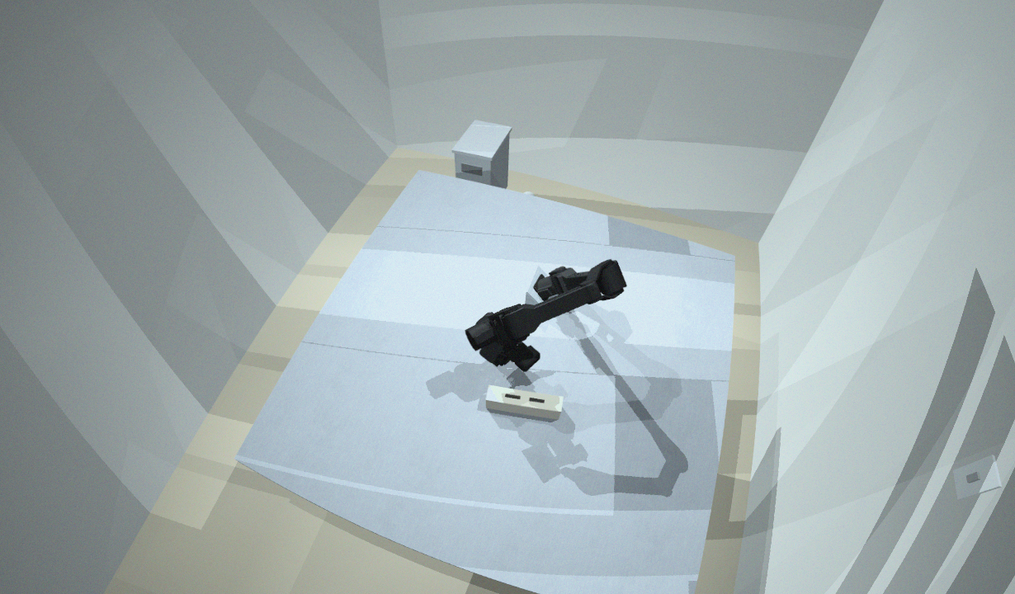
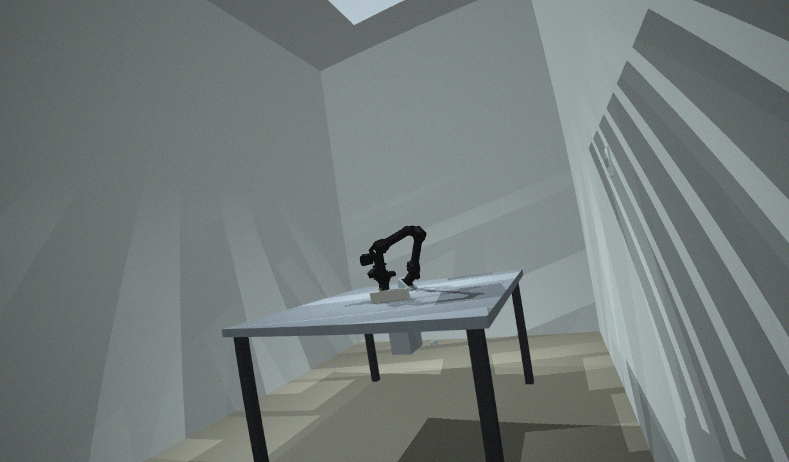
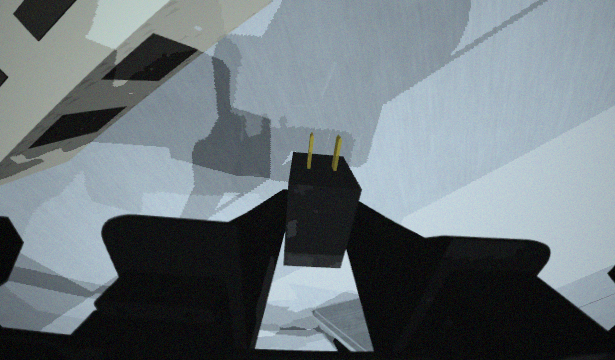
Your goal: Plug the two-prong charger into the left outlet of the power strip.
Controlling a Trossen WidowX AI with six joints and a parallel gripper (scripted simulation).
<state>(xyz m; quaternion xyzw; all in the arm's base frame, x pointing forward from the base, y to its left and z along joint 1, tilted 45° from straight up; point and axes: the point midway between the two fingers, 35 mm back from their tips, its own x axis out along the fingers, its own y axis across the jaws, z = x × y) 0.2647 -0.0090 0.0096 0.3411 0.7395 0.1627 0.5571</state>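
Gripping the charger [image 3: 321, 210], the fingers hold it prongs-forward above the table [image 3: 487, 125], near the strip [image 3: 62, 90].

High top, low exterior, close wrist.

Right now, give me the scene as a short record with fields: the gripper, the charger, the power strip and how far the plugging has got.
gripper: black parallel-jaw gripper, shut on the charger
charger: black box-shaped two-prong charger, yellow prongs pointing away from the fingers, off the table
power strip: cream rectangular power strip, flat on the pale blue table, dark slots facing up
progress: prongs not yet in any outlet; charger beside the strip, not over it
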